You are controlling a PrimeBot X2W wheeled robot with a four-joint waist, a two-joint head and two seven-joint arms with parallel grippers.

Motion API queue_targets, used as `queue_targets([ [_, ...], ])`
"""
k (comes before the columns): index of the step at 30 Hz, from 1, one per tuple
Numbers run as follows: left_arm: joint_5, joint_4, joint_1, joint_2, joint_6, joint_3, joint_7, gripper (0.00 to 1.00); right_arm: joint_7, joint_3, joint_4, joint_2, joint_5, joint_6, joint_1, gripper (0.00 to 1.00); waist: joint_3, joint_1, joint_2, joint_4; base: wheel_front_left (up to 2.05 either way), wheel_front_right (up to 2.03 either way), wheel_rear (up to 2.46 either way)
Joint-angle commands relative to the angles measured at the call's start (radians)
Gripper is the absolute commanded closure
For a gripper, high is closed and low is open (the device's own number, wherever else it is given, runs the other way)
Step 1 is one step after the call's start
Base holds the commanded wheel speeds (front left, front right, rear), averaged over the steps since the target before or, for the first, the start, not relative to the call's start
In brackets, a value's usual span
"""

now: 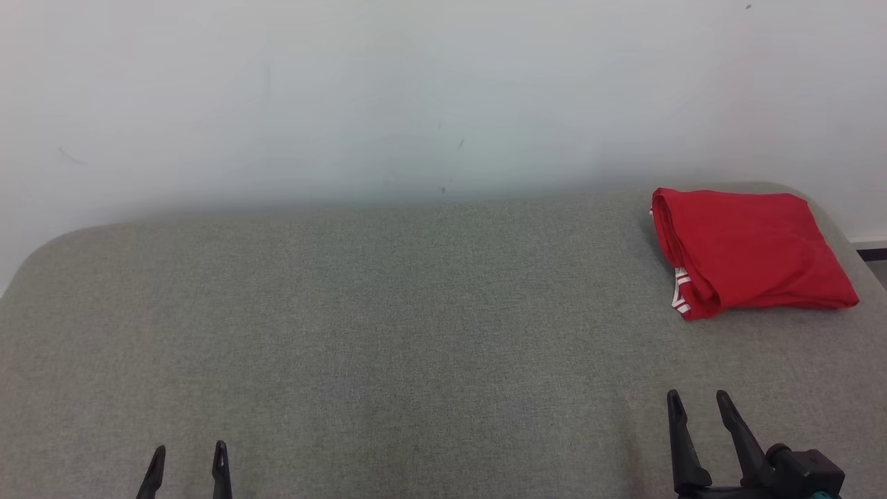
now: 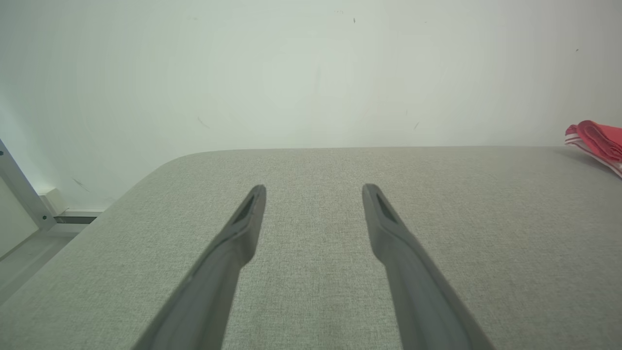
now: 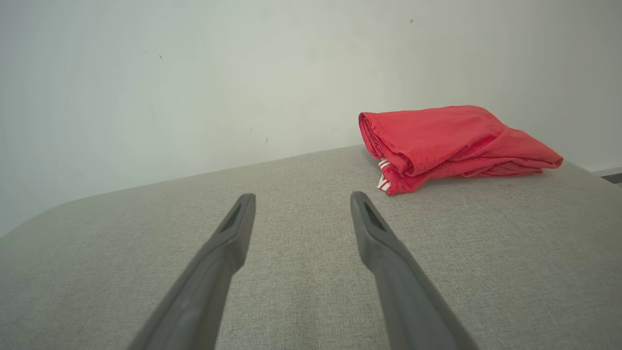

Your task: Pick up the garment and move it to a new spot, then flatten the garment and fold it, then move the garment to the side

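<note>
Head view: whole folded garment

A grey fabric-covered table bears a folded red garment at its far right corner.

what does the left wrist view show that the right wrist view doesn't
Left wrist view, not the right wrist one: the open, empty left gripper and a pale slanted frame bar beyond the rounded corner of the grey fabric-covered table.
Right wrist view, not the left wrist one: the open, empty right gripper and the whole folded red cloth garment with its white-striped edge, lying ahead of the fingers, untouched.
Both: the table, the plain white wall, and the garment, cut off at the left wrist view's right edge.
</note>
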Motion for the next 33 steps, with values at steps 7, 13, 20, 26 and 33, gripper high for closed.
queue_targets([
  [7,0.009,0.023,0.009,0.009,-0.003,-0.001,-0.003,0.00,-0.007,0.013,-0.005,-0.005,-0.010,-0.003,0.011,0.00,-0.008,0.0000,0.0000,0.010,0.00,0.00,0.00],
  [13,0.014,0.029,0.002,0.011,-0.001,-0.001,-0.003,0.00,-0.008,0.016,-0.004,-0.011,-0.005,-0.003,0.011,0.00,-0.008,0.0000,0.0000,0.014,0.00,0.00,0.00],
  [20,0.012,0.033,0.000,0.010,0.001,-0.004,-0.003,0.00,-0.009,0.015,-0.004,-0.011,-0.003,-0.003,0.011,0.00,-0.005,0.0000,0.0000,0.017,0.00,0.00,0.00],
  [26,0.004,0.035,-0.001,0.008,0.002,-0.002,-0.003,0.00,-0.010,0.018,0.001,-0.014,0.002,-0.003,0.011,0.00,-0.004,0.0000,0.0000,0.018,0.00,0.00,0.00],
  [33,0.008,0.060,0.002,0.002,0.001,-0.004,0.005,1.00,-0.002,0.018,0.027,-0.007,-0.001,0.000,0.013,1.00,-0.003,0.0000,0.0000,0.019,0.00,0.00,0.00],
])
